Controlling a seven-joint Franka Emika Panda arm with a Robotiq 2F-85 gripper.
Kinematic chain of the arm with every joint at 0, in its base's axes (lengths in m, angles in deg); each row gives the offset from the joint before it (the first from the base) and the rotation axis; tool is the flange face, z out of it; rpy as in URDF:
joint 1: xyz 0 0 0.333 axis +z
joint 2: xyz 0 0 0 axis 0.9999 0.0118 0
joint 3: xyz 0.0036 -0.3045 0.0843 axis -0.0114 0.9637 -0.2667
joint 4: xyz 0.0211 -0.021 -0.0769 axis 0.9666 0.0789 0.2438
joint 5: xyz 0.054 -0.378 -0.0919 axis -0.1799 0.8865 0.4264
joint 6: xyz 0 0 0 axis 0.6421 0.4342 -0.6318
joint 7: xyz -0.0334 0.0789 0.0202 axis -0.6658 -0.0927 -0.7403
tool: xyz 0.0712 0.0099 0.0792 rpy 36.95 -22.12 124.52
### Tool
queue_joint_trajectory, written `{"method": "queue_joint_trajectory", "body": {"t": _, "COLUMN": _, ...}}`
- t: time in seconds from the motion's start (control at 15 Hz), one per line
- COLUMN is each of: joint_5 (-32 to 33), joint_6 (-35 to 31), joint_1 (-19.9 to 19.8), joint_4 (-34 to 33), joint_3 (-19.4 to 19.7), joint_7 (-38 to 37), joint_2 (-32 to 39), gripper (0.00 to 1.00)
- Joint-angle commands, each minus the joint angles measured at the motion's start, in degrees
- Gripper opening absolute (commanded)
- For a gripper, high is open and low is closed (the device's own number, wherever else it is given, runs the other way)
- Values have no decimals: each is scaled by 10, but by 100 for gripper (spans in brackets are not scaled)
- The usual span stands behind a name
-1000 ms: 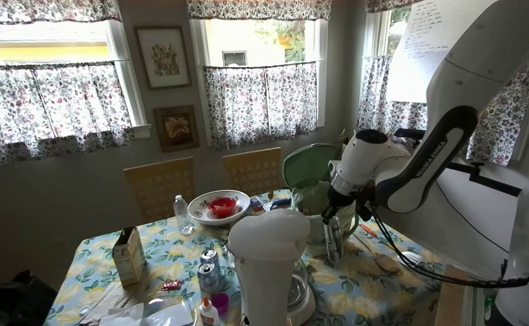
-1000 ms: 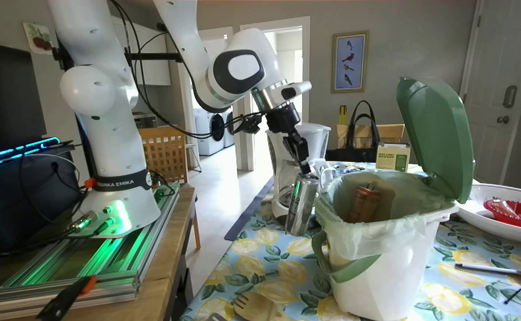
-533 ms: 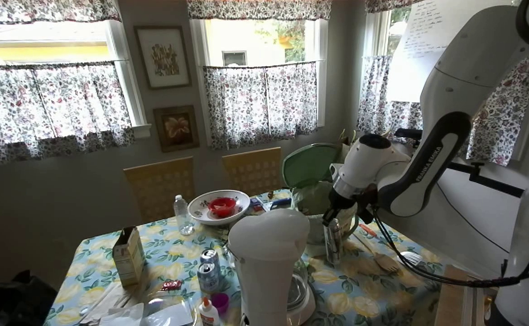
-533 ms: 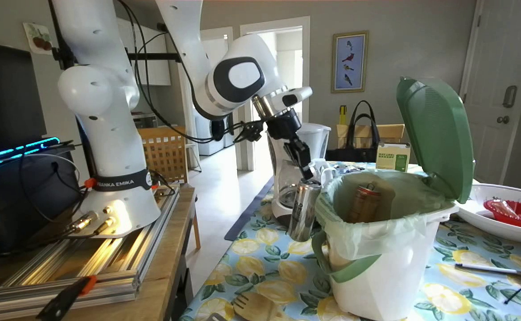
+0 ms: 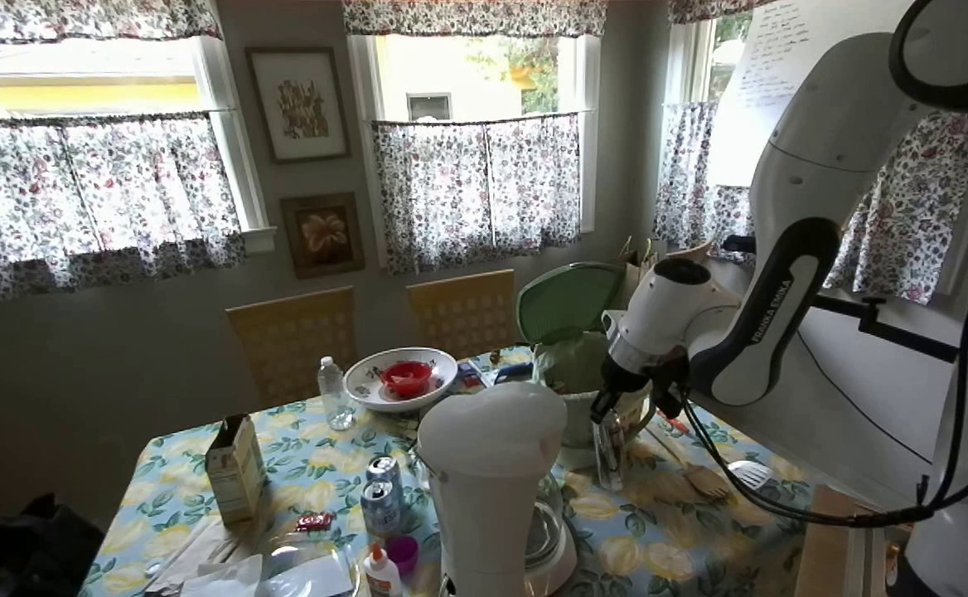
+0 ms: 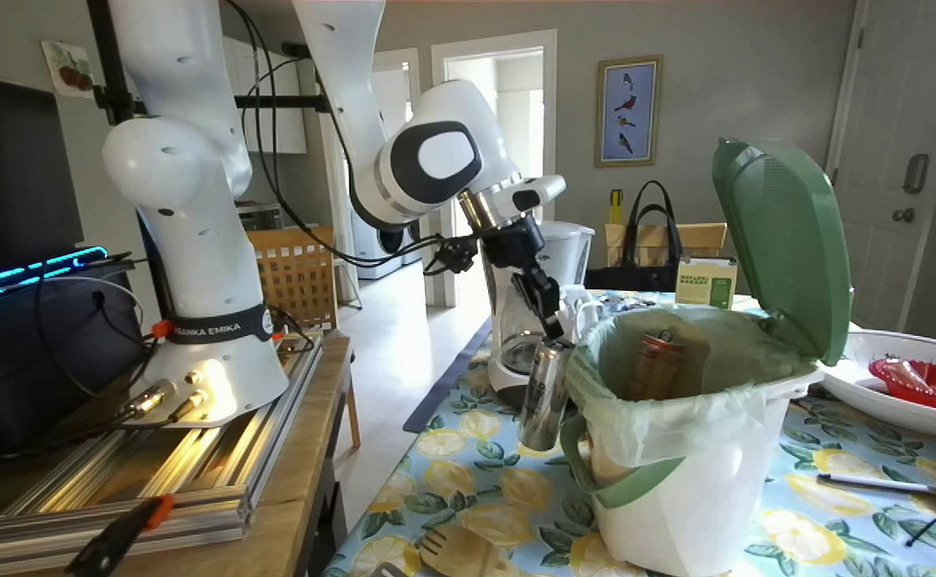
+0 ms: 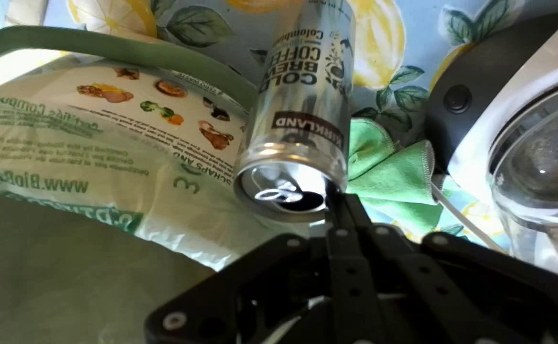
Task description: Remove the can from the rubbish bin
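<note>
Just beside rubbish bin (image 6: pixel 700 489): silver can (image 6: pixel 545 397), tilted, below tool (image 6: pixel 554 332) pinching its rim.

A bottle (image 5: pixel 336 400) stands beside a white bowl (image 5: pixel 367 391) holding a red dish (image 5: pixel 406 380).

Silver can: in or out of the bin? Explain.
Out: an exterior view shows the gripper holding the silver can beside the rubbish bin.
</note>
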Motion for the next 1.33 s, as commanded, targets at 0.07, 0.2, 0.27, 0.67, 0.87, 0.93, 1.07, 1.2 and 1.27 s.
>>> {"method": "queue_joint_trajectory", "body": {"t": 0.07, "joint_5": 13, "joint_6": -31, "joint_1": 7, "joint_4": -19, "joint_3": 13, "joint_7": -6, "joint_2": 43, "gripper": 0}}
{"method": "queue_joint_trajectory", "body": {"t": 0.2, "joint_5": 11, "joint_6": -39, "joint_1": 11, "joint_4": -22, "joint_3": 18, "joint_7": -4, "joint_2": 53, "gripper": 0}}
{"method": "queue_joint_trajectory", "body": {"t": 0.27, "joint_5": 11, "joint_6": -41, "joint_1": 15, "joint_4": -23, "joint_3": 21, "joint_7": -3, "joint_2": 58, "gripper": 0}}
{"method": "queue_joint_trajectory", "body": {"t": 0.67, "joint_5": 5, "joint_6": -51, "joint_1": 42, "joint_4": -25, "joint_3": 48, "joint_7": 2, "joint_2": 77, "gripper": 28}}
{"method": "queue_joint_trajectory", "body": {"t": 0.87, "joint_5": 2, "joint_6": -55, "joint_1": 54, "joint_4": -24, "joint_3": 57, "joint_7": 3, "joint_2": 81, "gripper": 47}}
{"method": "queue_joint_trajectory", "body": {"t": 0.93, "joint_5": 1, "joint_6": -55, "joint_1": 56, "joint_4": -23, "joint_3": 59, "joint_7": 2, "joint_2": 82, "gripper": 54}}
{"method": "queue_joint_trajectory", "body": {"t": 1.07, "joint_5": -1, "joint_6": -55, "joint_1": 60, "joint_4": -20, "joint_3": 59, "joint_7": 1, "joint_2": 82, "gripper": 68}}
{"method": "queue_joint_trajectory", "body": {"t": 1.2, "joint_5": -3, "joint_6": -52, "joint_1": 59, "joint_4": -16, "joint_3": 52, "joint_7": -3, "joint_2": 82, "gripper": 82}}
{"method": "queue_joint_trajectory", "body": {"t": 1.27, "joint_5": -3, "joint_6": -52, "joint_1": 60, "joint_4": -16, "joint_3": 53, "joint_7": -2, "joint_2": 84, "gripper": 88}}
